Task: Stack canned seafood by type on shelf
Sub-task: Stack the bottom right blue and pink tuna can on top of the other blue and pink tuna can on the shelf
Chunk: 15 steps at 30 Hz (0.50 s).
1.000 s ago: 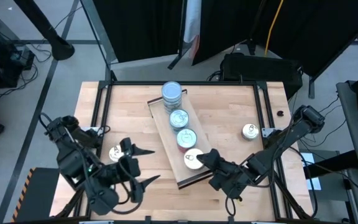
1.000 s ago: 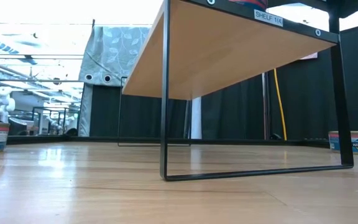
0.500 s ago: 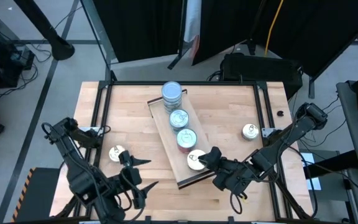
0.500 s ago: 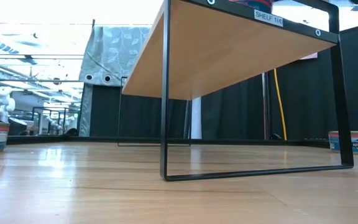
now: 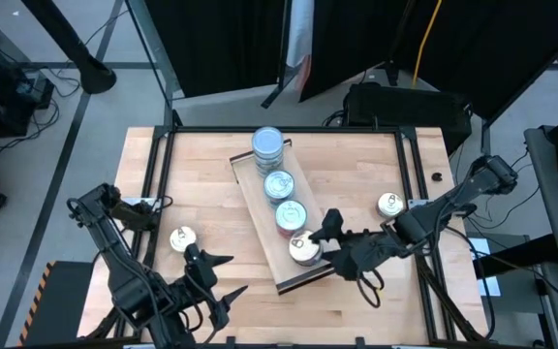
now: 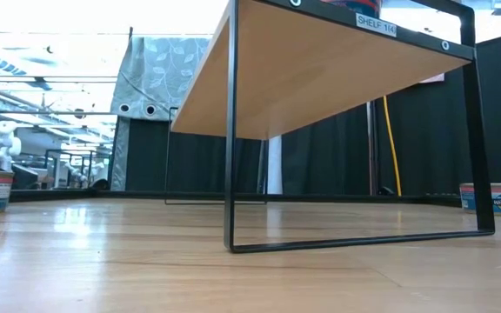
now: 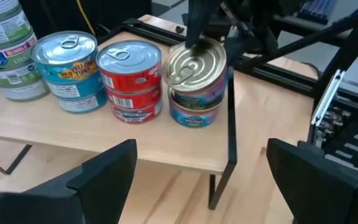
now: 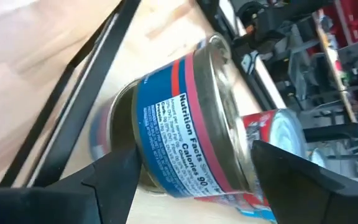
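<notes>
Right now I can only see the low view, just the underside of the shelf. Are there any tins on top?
Observer: Yes. The high view shows tins in four stacks, in a row along the shelf.
Operator: Where's the right gripper?
Observer: The right gripper is at the near-end stack, open, with a finger on either side of its top tin.
Operator: And the left one?
Observer: The left gripper hangs open near the front edge of the table, left of the shelf, holding nothing.
</notes>
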Tool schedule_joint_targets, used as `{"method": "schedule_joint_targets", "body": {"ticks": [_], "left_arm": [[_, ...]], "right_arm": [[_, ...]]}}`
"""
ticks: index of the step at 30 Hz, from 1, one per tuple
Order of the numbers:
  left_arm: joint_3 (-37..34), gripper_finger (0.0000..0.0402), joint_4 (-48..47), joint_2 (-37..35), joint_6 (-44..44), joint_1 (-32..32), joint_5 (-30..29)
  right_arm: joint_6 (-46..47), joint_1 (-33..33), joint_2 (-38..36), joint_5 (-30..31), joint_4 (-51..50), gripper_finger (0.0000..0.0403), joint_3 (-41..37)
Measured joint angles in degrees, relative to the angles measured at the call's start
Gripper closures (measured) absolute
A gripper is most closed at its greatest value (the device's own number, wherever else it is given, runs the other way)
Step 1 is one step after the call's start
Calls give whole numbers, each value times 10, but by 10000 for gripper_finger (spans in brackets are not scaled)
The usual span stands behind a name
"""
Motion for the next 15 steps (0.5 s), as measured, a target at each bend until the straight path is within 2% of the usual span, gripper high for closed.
{"method": "schedule_joint_targets", "body": {"ticks": [6, 10, 15], "left_arm": [[0, 45, 2, 0, -1, -2, -1], [0, 45, 0, 0, -3, -3, 0], [0, 45, -2, 0, -4, -3, 1]], "right_arm": [[20, 2, 0, -13, -34, 110, 0], [21, 13, -5, 25, -49, 110, 0], [-33, 27, -8, 73, -59, 110, 0]]}}
